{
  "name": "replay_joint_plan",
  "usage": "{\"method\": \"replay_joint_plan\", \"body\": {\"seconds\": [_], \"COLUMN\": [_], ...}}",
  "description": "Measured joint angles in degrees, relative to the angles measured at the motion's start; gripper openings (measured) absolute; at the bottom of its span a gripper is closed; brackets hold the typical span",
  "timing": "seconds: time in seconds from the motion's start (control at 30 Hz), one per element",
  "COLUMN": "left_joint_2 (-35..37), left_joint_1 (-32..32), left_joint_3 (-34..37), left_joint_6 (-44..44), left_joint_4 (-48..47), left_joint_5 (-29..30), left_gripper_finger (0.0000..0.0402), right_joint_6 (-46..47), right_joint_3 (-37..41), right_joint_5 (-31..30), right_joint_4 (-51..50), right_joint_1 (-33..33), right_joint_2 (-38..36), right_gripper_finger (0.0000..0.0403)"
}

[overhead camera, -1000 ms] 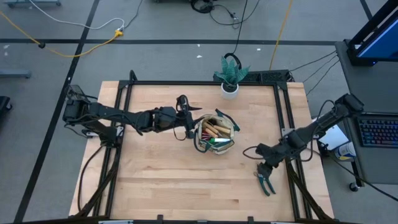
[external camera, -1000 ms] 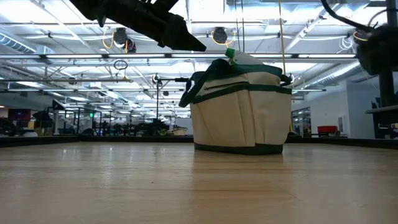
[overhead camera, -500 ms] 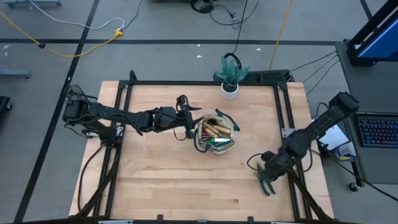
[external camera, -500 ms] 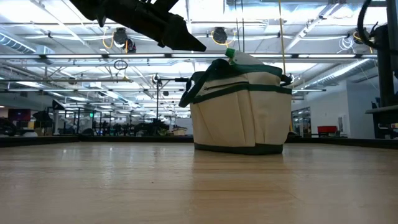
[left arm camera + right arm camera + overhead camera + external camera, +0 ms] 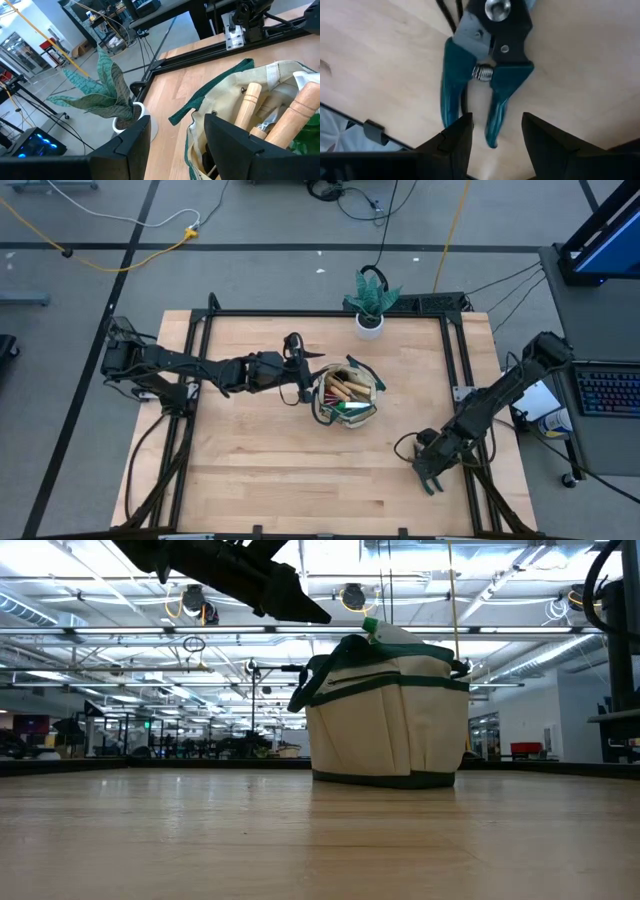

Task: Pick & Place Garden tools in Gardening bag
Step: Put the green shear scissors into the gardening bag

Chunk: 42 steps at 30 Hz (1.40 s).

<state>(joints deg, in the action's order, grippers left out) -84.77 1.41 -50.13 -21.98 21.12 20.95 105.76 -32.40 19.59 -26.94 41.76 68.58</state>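
From above, the right claw point(image 5: 432, 470) hovers over the dark teal-handled pruning shears point(image 5: 431, 478) near the wooden table's point(image 5: 260, 470) right front corner, well apart from the tan canvas gardening bag point(image 5: 347, 396), beside which the left claw point(image 5: 303, 385) waits. At the right wrist, the spread, empty fingers point(image 5: 452, 145) straddle only the shears' point(image 5: 487, 75) right handle end; the long axis runs straight away, blades far.

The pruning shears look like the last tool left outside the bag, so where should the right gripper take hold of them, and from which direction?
Best across the two teal handles, just below the spring. The pruning shears lie flat on the table, so come straight down. The right gripper hangs open right above those handles, only the right one between its fingers. The handles splay apart, so closing will probably squeeze them together.
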Motion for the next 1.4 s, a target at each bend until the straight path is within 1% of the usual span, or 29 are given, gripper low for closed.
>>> {"method": "replay_joint_plan", "body": {"seconds": [0.1, 0.3, 0.53, 0.67, 0.83, 1.03, 1.2, 1.4], "left_joint_2": [0.0, 0.0, 0.0, 0.0, 0.0, 0.0, 0.0, 0.0], "left_joint_1": [0.0, 0.0, 0.0, 0.1, 0.5, 1.3, 1.7, 1.7], "left_joint_3": [0.0, 0.0, 0.0, 0.0, 0.0, 0.0, 0.0, 0.0], "left_joint_6": [0.1, 0.1, 0.1, 0.0, 0.0, 0.0, 0.2, 0.3], "left_joint_4": [0.0, 0.0, 0.0, 0.0, 0.0, 0.0, 0.0, -0.1], "left_joint_5": [0.0, 0.0, 0.0, 0.0, 0.0, 0.0, 0.0, 0.0], "left_gripper_finger": [0.0188, 0.0189, 0.0188, 0.0189, 0.0188, 0.0188, 0.0188, 0.0188], "right_joint_6": [-0.1, -0.4, 0.0, 0.0, 0.1, -1.0, -3.1, -4.6], "right_joint_3": [0.0, 0.0, -0.1, -0.1, -0.1, -0.1, 0.1, 0.1], "right_joint_5": [0.1, 0.2, 0.2, 0.2, -1.2, -2.3, -3.8, -12.1], "right_joint_4": [0.1, 1.8, 3.6, 3.4, 3.3, 3.5, 3.7, 3.7], "right_joint_1": [0.0, 0.2, 1.7, 1.8, 1.9, 1.9, 1.9, 1.8], "right_joint_2": [2.0, 5.6, 7.5, 7.9, 8.0, 7.6, 5.8, 1.2], "right_gripper_finger": [0.0157, 0.0134, 0.0110, 0.0084, 0.0038, 0.0035, 0.0035, 0.0038]}}
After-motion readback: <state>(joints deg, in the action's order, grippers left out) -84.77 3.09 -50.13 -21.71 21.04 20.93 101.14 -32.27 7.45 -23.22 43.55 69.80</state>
